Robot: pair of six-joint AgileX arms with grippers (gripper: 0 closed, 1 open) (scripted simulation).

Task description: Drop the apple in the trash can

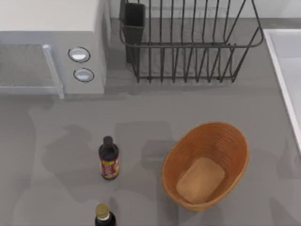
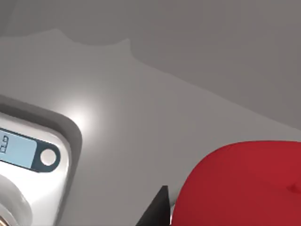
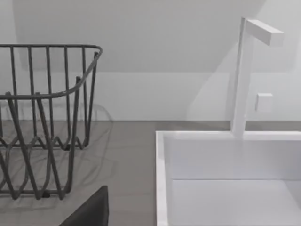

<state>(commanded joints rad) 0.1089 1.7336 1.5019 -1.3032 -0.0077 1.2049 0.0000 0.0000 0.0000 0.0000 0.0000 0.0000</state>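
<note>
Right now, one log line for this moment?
apple: close in left wrist view | basket: empty, right of bottle | drop: not done

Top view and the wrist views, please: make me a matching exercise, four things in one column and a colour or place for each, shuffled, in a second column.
Things:
1. round smooth apple
2. oval woven wicker basket
3. wire dish rack
4. dark sauce bottle with red label

Descriptions:
A. orange-brown, with a tan flat bottom
B. bright red, close to the left wrist camera
C. standing upright left of the basket
D. black, at the table's far edge

Pairs: 1-B, 2-A, 3-D, 4-C
</note>
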